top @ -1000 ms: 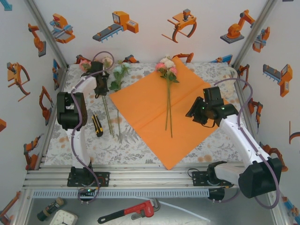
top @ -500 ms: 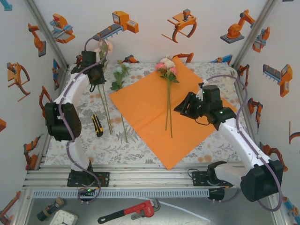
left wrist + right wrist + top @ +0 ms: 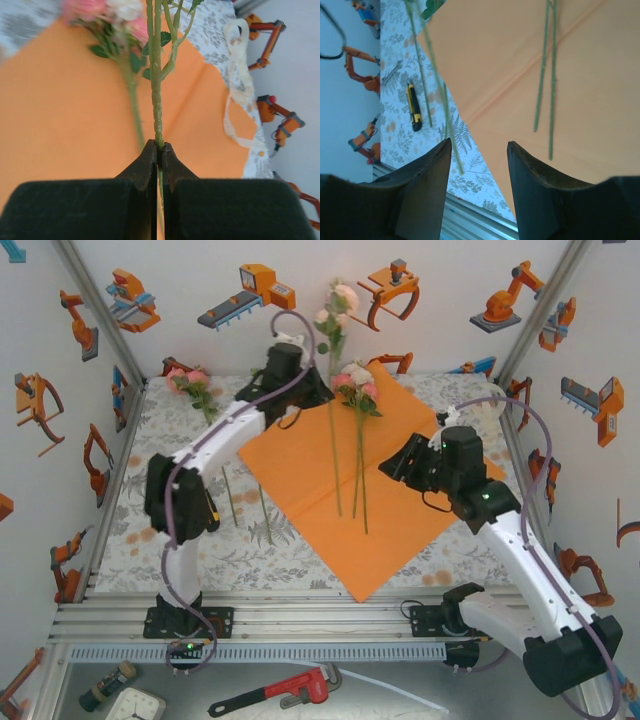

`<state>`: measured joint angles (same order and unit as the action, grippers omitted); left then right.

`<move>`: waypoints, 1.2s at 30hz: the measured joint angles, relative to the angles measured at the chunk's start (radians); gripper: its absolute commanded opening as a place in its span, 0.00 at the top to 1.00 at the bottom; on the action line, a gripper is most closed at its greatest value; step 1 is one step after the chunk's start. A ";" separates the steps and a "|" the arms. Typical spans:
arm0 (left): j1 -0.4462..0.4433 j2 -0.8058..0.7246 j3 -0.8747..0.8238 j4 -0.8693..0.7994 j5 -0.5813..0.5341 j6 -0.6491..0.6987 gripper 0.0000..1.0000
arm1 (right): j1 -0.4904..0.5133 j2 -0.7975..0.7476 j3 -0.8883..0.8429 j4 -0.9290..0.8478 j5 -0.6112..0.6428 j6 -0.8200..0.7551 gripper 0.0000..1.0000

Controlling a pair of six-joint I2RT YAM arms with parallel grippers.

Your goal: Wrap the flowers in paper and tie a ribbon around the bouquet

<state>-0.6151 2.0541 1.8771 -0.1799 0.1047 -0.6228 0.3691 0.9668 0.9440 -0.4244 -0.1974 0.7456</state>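
The left gripper (image 3: pixel 159 150) has its fingers pressed together on one green stem (image 3: pixel 157 100), pinching it partway along. From above, this held flower (image 3: pixel 335 302) is lifted off the table (image 3: pixel 130 540), and its pink and white blooms show against the back wall. Its long axis runs far to near, blooms away from the arm bases, and the bare end hangs over the paper (image 3: pixel 300 470). Whether that end touches the sheet I cannot tell.

The other flowers (image 3: pixel 355 380) lie flat on the paper just right of the held stem and nearly parallel to it. Their blooms are at the sheet's far corner and their stems point toward the near edge. A pink bloom (image 3: pixel 190 378) lies at the far left of the table, off the paper. The paper sits as a diamond, one corner toward the bases.

The right gripper (image 3: pixel 477 150) hangs over the right part of the paper, fingers spread, holding nothing.

The left wrist view gives the pinch up close, with leaves branching off the stem above the fingers. It also gives the ribbon (image 3: pixel 242 80), a cream strip lying in loose loops on the cloth just past the paper's edge. The lying blooms are blurred there. The right wrist view gives two stems side by side on the paper. It also gives a yellow-and-black knife (image 3: pixel 413 112) on the cloth left of the sheet, at a spot the left arm covers from above.
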 measured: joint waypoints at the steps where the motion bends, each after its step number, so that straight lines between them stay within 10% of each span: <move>1: -0.021 0.062 0.047 0.010 0.006 -0.021 1.00 | 0.000 -0.013 0.000 -0.018 0.014 -0.005 0.52; 11: -0.162 0.532 0.556 -0.109 0.022 -0.015 1.00 | 0.000 -0.063 -0.002 -0.105 0.061 -0.025 0.52; 19: -0.150 0.608 0.564 -0.125 -0.018 -0.034 1.00 | 0.000 -0.064 -0.018 -0.119 0.061 -0.035 0.52; 26: -0.106 0.628 0.564 -0.111 -0.055 -0.042 0.68 | 0.000 -0.066 -0.026 -0.123 0.061 -0.035 0.52; 36: -0.093 0.558 0.507 -0.089 -0.056 -0.026 0.64 | 0.000 -0.066 -0.026 -0.125 0.061 -0.035 0.52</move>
<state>-0.7086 2.6125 2.3836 -0.2691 0.0490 -0.6483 0.3687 0.9005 0.9176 -0.5491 -0.1360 0.7105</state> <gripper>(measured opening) 0.359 0.479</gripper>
